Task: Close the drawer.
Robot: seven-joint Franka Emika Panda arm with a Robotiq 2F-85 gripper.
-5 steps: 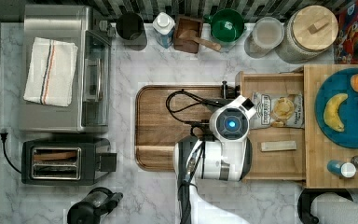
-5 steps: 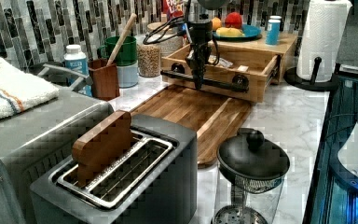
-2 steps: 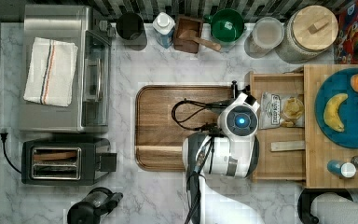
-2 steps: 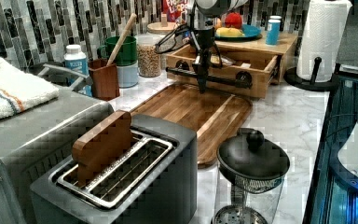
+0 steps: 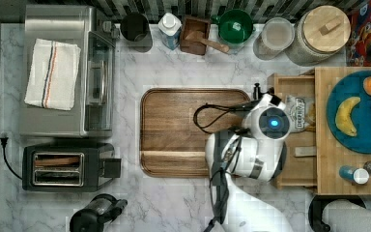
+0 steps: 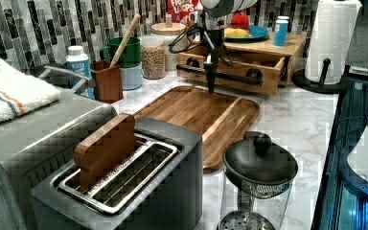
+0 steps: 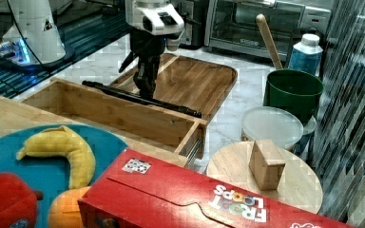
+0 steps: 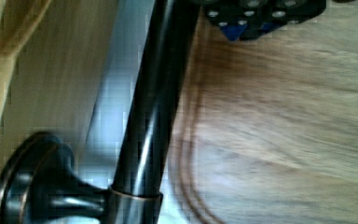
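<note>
Against the drawer (image 7: 123, 111) handle (image 6: 220, 75), jaws (image 6: 211, 81) state unclear; drawer half out, cutting board (image 5: 183, 130) edge just beside.

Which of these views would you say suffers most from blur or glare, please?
The wrist view is worst: the drawer front and cutting board grain are smeared, with a bright streak of glare along the handle. The right view stays fairly crisp around the gripper; the left view has reflections on the toaster.
</note>
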